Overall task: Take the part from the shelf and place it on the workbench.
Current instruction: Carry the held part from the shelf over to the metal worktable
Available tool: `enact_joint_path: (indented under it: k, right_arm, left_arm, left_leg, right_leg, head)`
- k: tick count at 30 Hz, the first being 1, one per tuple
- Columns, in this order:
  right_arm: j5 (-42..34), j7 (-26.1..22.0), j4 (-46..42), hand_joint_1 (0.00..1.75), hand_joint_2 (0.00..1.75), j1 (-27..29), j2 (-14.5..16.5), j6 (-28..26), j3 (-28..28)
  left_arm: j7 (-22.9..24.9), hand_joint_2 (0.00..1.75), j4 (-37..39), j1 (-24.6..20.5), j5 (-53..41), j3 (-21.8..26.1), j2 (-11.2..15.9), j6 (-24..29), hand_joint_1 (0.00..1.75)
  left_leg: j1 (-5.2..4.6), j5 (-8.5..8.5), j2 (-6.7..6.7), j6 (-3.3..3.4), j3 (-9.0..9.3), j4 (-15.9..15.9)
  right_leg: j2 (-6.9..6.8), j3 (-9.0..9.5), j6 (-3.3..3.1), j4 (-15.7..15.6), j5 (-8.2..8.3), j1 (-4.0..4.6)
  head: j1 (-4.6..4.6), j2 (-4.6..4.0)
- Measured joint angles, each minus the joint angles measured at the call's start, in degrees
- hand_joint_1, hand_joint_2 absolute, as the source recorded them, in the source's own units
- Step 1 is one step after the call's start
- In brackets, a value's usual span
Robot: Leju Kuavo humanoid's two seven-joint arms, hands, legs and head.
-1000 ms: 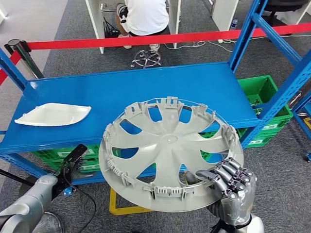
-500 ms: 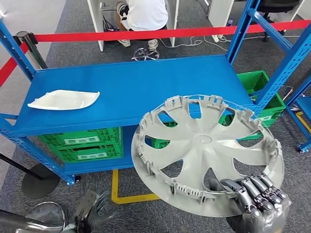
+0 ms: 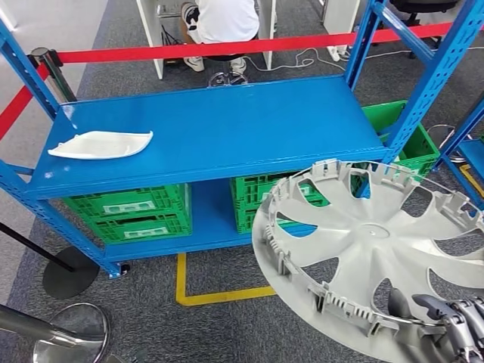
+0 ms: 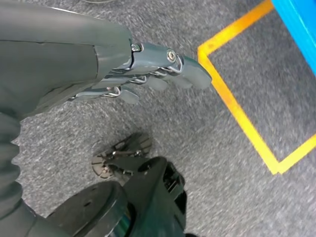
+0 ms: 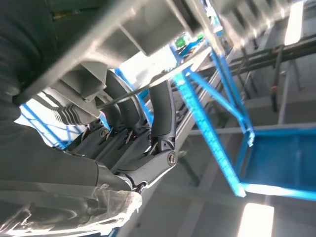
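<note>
Your right hand (image 3: 457, 327) sits at 5 o'clock in the head view, fingers curled over the near rim of the grey wheel cover (image 3: 376, 249) and gripping it. The cover is held off the shelf, tilted, inner side with clips and spokes facing up, above the grey carpet floor (image 3: 148, 318). It extends from the hand toward 11 o'clock, its far rim overlapping the front edge of the blue shelf (image 3: 228, 128).

In the right wrist view the dark fingers (image 5: 162, 116) hook around the cover's rim (image 5: 123, 34).

Your left hand (image 4: 149, 69) hangs over the carpet, fingers straight and lying close together, holding nothing. A yellow floor marking (image 4: 238, 108) lies just beyond the fingertips.

On the shelf, at 10 o'clock, lies a white curved trim panel (image 3: 101, 144), well apart from the cover. Green crates (image 3: 131, 212) stand on the lower tier. A red barrier strip (image 3: 188, 51) crosses behind; a seated person (image 3: 219, 23) is at 12 o'clock.
</note>
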Motion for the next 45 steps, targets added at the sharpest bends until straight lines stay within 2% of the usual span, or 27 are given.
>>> enact_joint_path:
  k: [2,4,5,6,8,10,12,15,16,18,20,21,22,23,24,26,28,30,31,33,35,36,37,38,40,42,45]
  right_arm:
    - [0.44,0.35,-0.46,1.75,1.75,0.24,0.21,0.01,-0.09]
    - [0.76,0.67,-0.74,1.75,1.75,0.51,0.38,0.01,-0.2]
    - [0.88,0.79,-0.81,1.75,1.75,0.62,0.43,0.01,-0.24]
    - [0.99,0.9,-0.85,1.75,1.75,0.74,0.45,0.01,-0.26]
    - [1.2,1.06,-0.92,1.75,1.75,0.99,0.47,0.01,-0.27]
    - [1.3,1.13,-1.06,1.75,1.75,1.19,0.48,0.01,-0.27]
    - [1.34,1.17,-1.26,1.75,1.75,1.31,0.49,0.01,-0.27]
    - [1.36,1.3,-1.55,1.75,1.75,1.61,0.54,0.01,-0.3]
    - [1.36,1.39,-1.64,1.75,1.75,1.74,0.55,0.01,-0.3]
    - [1.42,1.63,-1.75,1.75,1.75,1.9,0.57,0.01,-0.31]
    - [1.52,1.92,-1.76,1.75,1.75,2.0,0.57,0.01,-0.31]
    - [1.59,2.05,-1.78,1.75,1.75,2.11,0.57,0.01,-0.31]
    - [1.66,2.14,-1.81,1.75,1.75,2.25,0.57,0.01,-0.31]
    - [1.73,2.18,-1.89,1.75,1.75,2.4,0.57,0.01,-0.32]
    - [1.78,2.22,-2.0,1.75,1.75,2.53,0.57,0.01,-0.33]
    - [1.83,2.31,-2.24,1.75,1.75,2.67,0.57,0.01,-0.37]
    - [1.84,2.34,-2.45,1.75,1.75,2.75,0.57,0.01,-0.41]
    - [1.89,2.44,-2.65,1.75,1.75,2.85,0.58,0.01,-0.44]
    - [1.93,2.53,-2.72,1.75,1.75,2.87,0.59,0.01,-0.45]
    - [2.05,2.66,-2.86,1.75,1.75,2.91,0.62,0.01,-0.47]
    - [2.22,2.68,-2.93,1.75,1.75,2.97,0.64,0.01,-0.51]
    - [2.28,2.68,-2.95,1.75,1.75,3.01,0.64,0.01,-0.55]
    - [2.3,2.68,-2.96,1.75,1.75,3.06,0.64,0.01,-0.57]
    - [2.3,2.68,-2.98,1.75,1.75,3.11,0.64,0.01,-0.59]
    - [2.3,2.69,-3.02,1.75,1.75,3.2,0.64,0.01,-0.6]
    - [2.32,2.72,-3.11,1.75,1.75,3.31,0.64,-0.01,-0.6]
    - [2.36,2.77,-3.27,1.75,1.75,3.58,0.64,-0.02,-0.6]
  left_arm:
    - [-0.01,1.75,0.0,-0.06,-0.08,-0.5,0.16,0.0,0.0]
    - [-0.01,1.75,0.0,-0.21,-0.1,-0.83,0.31,-0.04,0.0]
    - [-0.01,1.75,0.0,-0.31,-0.1,-1.02,0.37,-0.1,0.0]
    - [-0.01,1.75,0.0,-0.41,-0.11,-1.25,0.39,-0.17,0.0]
    - [-0.01,1.75,0.0,-0.62,-0.22,-1.69,0.44,-0.33,0.0]
    - [-0.01,1.75,0.0,-0.9,-0.36,-1.99,0.54,-0.38,0.0]
    - [-0.01,1.75,0.0,-1.11,-0.42,-2.15,0.63,-0.37,0.0]
    - [-0.01,1.75,0.02,-1.14,-0.44,-2.41,0.69,-0.39,0.0]
    - [-0.01,1.75,0.02,-1.15,-0.45,-2.57,0.7,-0.4,0.0]
    - [-0.01,1.75,0.03,-1.17,-0.47,-2.97,0.69,-0.41,0.0]
    - [-0.01,1.75,0.04,-1.04,-0.47,-3.39,0.7,-0.4,0.0]
    - [-0.01,1.75,0.04,-0.94,-0.47,-3.59,0.7,-0.39,0.0]
    - [-0.01,1.75,0.04,-0.85,-0.47,-3.82,0.7,-0.38,0.0]
    - [-0.01,1.75,0.03,-0.75,-0.47,-4.08,0.7,-0.37,0.0]
    - [-0.01,1.75,0.03,-0.65,-0.47,-4.33,0.68,-0.34,0.0]
    - [-0.01,1.75,0.03,-0.48,-0.46,-4.7,0.69,-0.26,0.0]
    - [-0.02,1.75,0.03,-0.41,-0.44,-4.88,0.72,-0.22,0.0]
    - [-0.01,1.75,0.03,-0.33,-0.44,-5.05,0.66,-0.24,0.0]
    - [-0.01,1.75,0.03,-0.26,-0.43,-5.17,0.62,-0.24,0.0]
    - [-0.01,1.75,0.03,-0.14,-0.35,-5.52,0.61,-0.24,0.0]
    - [-0.01,1.75,0.03,-0.1,-0.25,-5.89,0.6,-0.24,0.0]
    - [-0.01,1.75,0.02,-0.09,-0.19,-6.02,0.58,-0.24,0.0]
    - [-0.01,1.75,0.02,-0.07,-0.13,-6.13,0.56,-0.24,0.0]
    - [-0.01,1.75,0.02,-0.06,-0.07,-6.2,0.56,-0.24,0.0]
    - [-0.02,1.75,0.02,-0.11,0.01,-6.32,0.61,-0.24,0.0]
    - [-0.02,1.75,0.02,-0.18,0.03,-6.4,0.66,-0.23,0.0]
    - [-0.03,1.75,0.03,-0.44,0.05,-6.73,0.47,0.21,0.0]
  left_leg:
    - [0.09,-3.64,-0.12,-0.53,-1.41,3.58]
    - [0.09,-8.69,-0.2,-0.92,-3.75,10.65]
    - [0.09,-9.99,-0.22,-1.03,-4.47,13.58]
    - [0.09,-10.06,-0.23,-1.06,-4.36,14.85]
    - [0.08,-7.42,-0.24,-0.88,-1.05,11.08]
    - [0.02,-4.92,-0.28,-0.46,4.49,2.63]
    - [-0.12,-4.38,-0.37,0.01,7.14,-2.18]
    - [-0.2,-3.66,-0.33,1.2,6.41,-2.71]
    - [-0.14,-3.24,-0.28,1.72,6.07,-2.79]
    - [-0.06,-2.39,-0.18,2.39,5.14,-2.85]
    - [-0.1,-1.53,-0.14,2.54,4.03,-2.77]
    - [-0.12,-1.08,-0.12,2.51,3.44,-2.69]
    - [-0.13,-0.68,-0.13,2.44,2.89,-2.6]
    - [-0.13,-0.32,-0.15,2.31,2.38,-2.51]
    - [-0.13,-0.01,-0.19,2.13,1.99,-2.39]
    - [-0.29,0.59,-0.24,1.6,1.38,-2.17]
    - [-0.44,1.27,-0.24,0.98,0.99,-2.07]
    - [-0.37,1.42,-0.27,0.39,0.65,-1.89]
    - [-0.32,0.47,-0.3,0.08,0.25,-1.1]
    - [-0.23,-3.93,-0.35,-0.45,-1.67,4.01]
    - [-0.2,-8.4,-0.35,-0.74,-4.2,11.67]
    - [-0.2,-9.22,-0.35,-0.76,-4.68,14.03]
    - [-0.21,-8.85,-0.36,-0.67,-4.14,14.23]
    - [-0.23,-7.55,-0.37,-0.5,-2.53,12.19]
    - [-0.36,-4.3,-0.65,0.06,2.79,3.91]
    - [-0.51,-2.89,-1.04,0.52,6.44,-2.45]
    - [-0.63,-2.38,-0.93,1.26,6.38,-3.89]
  right_leg:
    - [-0.17,-0.67,-1.02,-0.31,0.97,-0.14]
    - [-0.2,-1.73,-1.41,-0.27,2.05,-0.04]
    - [-0.2,-2.36,-1.45,-0.23,2.59,0.02]
    - [-0.18,-3.0,-1.43,-0.2,3.1,0.06]
    - [-0.14,-4.04,-1.19,-0.18,3.96,0.09]
    - [-0.14,-4.72,-0.7,-0.09,4.68,0.17]
    - [-0.22,-5.17,-0.03,0.02,5.42,0.31]
    - [-0.24,-5.78,1.06,0.15,5.89,0.18]
    - [-0.22,-6.28,1.4,1.14,4.78,0.11]
    - [-0.2,-8.27,1.95,6.62,0.21,0.04]
    - [-0.19,-10.12,2.29,13.97,-3.88,0.03]
    - [-0.2,-10.13,2.36,15.89,-4.38,0.04]
    - [-0.2,-9.09,2.35,15.66,-3.75,0.04]
    - [-0.21,-6.96,2.27,13.21,-2.37,0.03]
    - [-0.22,-3.96,2.16,9.03,-1.05,0.03]
    - [-0.14,1.44,1.86,1.08,-0.12,0.12]
    - [-0.02,2.69,1.42,-1.69,-0.41,0.28]
    - [-0.05,1.75,0.5,-1.75,0.1,0.27]
    - [-0.1,1.53,-0.09,-1.78,0.45,0.22]
    - [-0.19,0.89,-1.08,-1.84,1.32,0.12]
    - [-0.18,-0.21,-1.44,-1.76,2.18,0.23]
    - [-0.16,-0.77,-1.47,-1.72,2.58,0.3]
    - [-0.12,-1.26,-1.45,-1.7,2.94,0.37]
    - [-0.05,-1.67,-1.39,-1.69,3.26,0.42]
    - [0.14,-2.27,-1.11,-1.67,3.82,0.52]
    - [0.3,-2.81,-0.59,-1.54,4.4,0.66]
    - [0.46,-3.48,0.49,-1.35,5.12,0.58]
  head:
    - [-0.27,0.0]
    - [-0.5,0.0]
    - [-0.5,0.0]
    - [-0.5,0.0]
    - [-0.51,0.0]
    - [-0.5,0.0]
    - [-0.46,0.0]
    - [-0.45,0.0]
    - [-0.35,0.0]
    - [-0.15,0.0]
    - [-0.08,0.0]
    - [-0.08,0.0]
    - [-0.08,0.0]
    - [-0.08,0.0]
    - [-0.08,0.0]
    - [-0.13,0.0]
    - [-0.14,0.0]
    - [-0.1,0.0]
    - [-0.22,0.0]
    - [-0.47,0.0]
    - [-0.6,0.0]
    - [-0.61,0.0]
    - [-0.6,0.0]
    - [-0.6,0.0]
    - [-0.6,0.0]
    - [-0.56,0.0]
    - [-0.56,0.0]
